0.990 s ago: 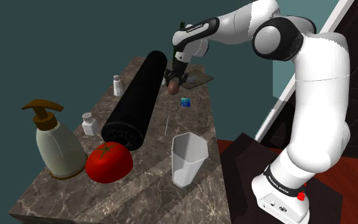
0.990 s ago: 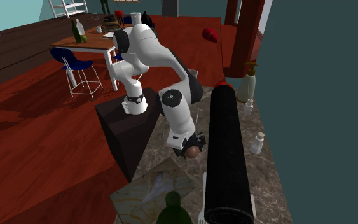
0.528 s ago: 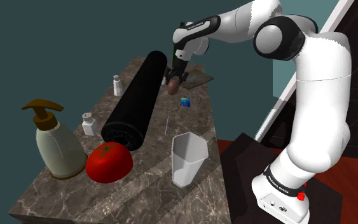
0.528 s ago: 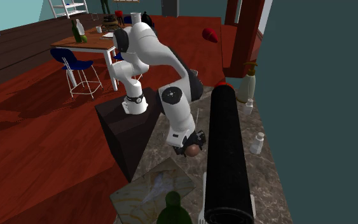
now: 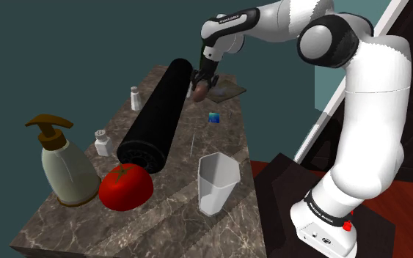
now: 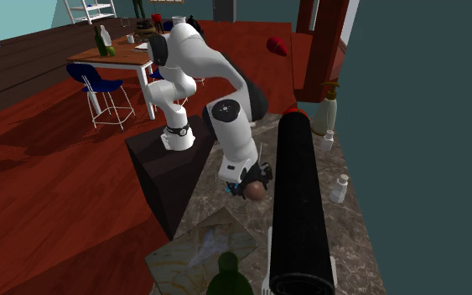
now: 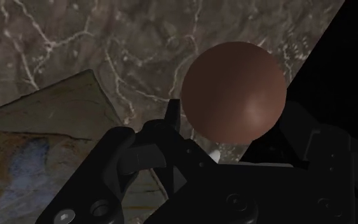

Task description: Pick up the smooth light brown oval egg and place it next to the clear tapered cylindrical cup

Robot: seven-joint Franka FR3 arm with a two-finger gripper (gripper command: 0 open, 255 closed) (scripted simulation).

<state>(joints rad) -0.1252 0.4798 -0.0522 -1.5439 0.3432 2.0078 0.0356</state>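
Observation:
A smooth brown egg [image 5: 199, 91] hangs above the far end of the marble counter [image 5: 175, 220], with my black gripper [image 5: 202, 85] shut on it. In the wrist view the egg [image 7: 234, 90] sits clasped between the two fingers [image 7: 173, 121], well clear of the counter below. From the second exterior view, the egg [image 6: 256, 193] hangs right beside the long black roll [image 6: 298, 209]. The clear tapered cup [image 5: 216, 182] stands upright near the counter's front edge on the stand side, far from the gripper.
A long black roll [image 5: 157, 113] lies lengthwise down the counter. A red tomato [image 5: 126, 186], a soap dispenser [image 5: 65, 165] and two small shakers [image 5: 102, 142] are at the shoulder view's left. A small blue cube [image 5: 213, 117] and a flat marbled slab [image 5: 228, 89] lie below the gripper.
The gripper has risen a little with the egg held in it, and the arm's forearm has lifted. Nothing on the counter has moved.

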